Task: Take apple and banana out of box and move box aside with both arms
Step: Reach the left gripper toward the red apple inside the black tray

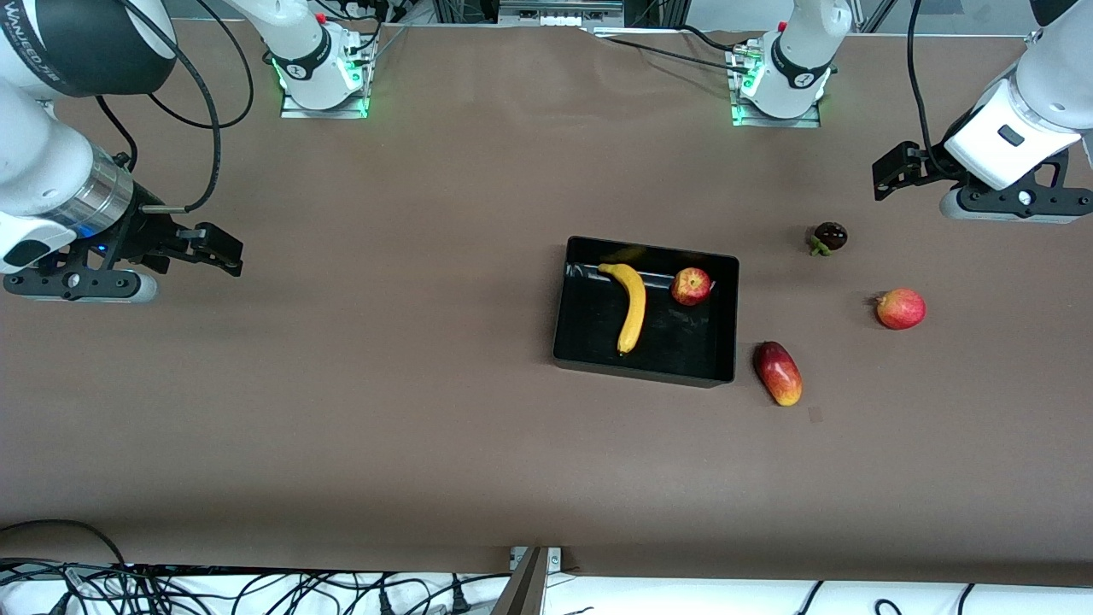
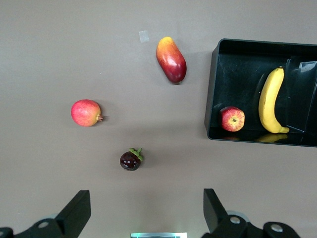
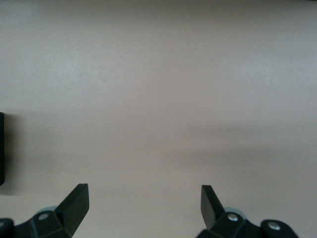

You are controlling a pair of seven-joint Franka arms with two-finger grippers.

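**Fruit in the box, both tools spread**

The banana (image 1: pixel 631 307) and apple (image 1: pixel 691 286) lie in the black box (image 1: pixel 721 376) on the bench (image 1: pixel 341 410), the apple at the banana's 2 o'clock in the front view. The left tool (image 2: pixel 143 215) and right tool (image 3: pixel 143 210) hover empty, fingers spread, over bare bench at their own ends.

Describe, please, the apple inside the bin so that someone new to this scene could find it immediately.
Start at the black bin in the middle of the brown table. Two fruits lie in it: a long yellow banana and, beside it toward the left arm's end, the apple. It is small, round and red with yellowish patches, unlike the other round red fruit lying out on the table.
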